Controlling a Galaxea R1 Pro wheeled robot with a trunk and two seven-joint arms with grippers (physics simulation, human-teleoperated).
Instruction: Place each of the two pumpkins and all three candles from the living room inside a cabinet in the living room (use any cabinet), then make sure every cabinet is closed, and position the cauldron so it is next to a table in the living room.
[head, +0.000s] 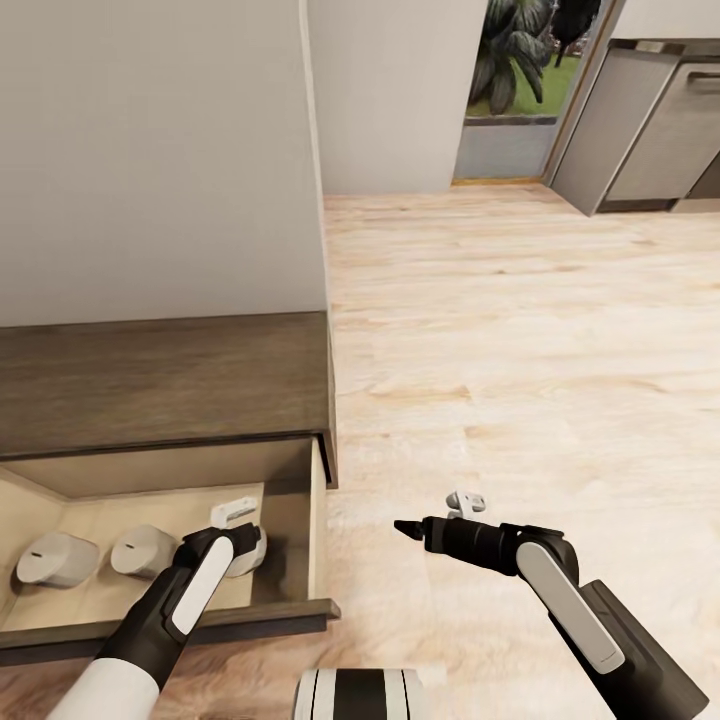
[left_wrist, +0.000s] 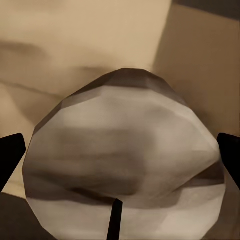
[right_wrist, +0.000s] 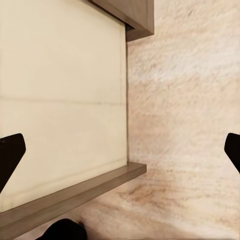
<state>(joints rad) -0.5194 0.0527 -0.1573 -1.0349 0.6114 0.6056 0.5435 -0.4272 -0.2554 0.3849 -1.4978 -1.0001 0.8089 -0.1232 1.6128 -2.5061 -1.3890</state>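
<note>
While left arm hides third candle (head: 252, 552) in open drawer (head: 318, 520), both jaws apart; 2 candles (head: 58, 558) beside.

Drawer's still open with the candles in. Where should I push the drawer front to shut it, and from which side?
Push the drawer front, the dark strip nearest the robot, flat toward the cabinet. It shows no handle, so press rather than grip. The right gripper hangs free over the floor; the left gripper sits inside the drawer at a candle and must lift out first.

Open drawer (head: 318, 520) holds three candles (head: 58, 558); bare floor (head: 520, 350) lies right
</note>
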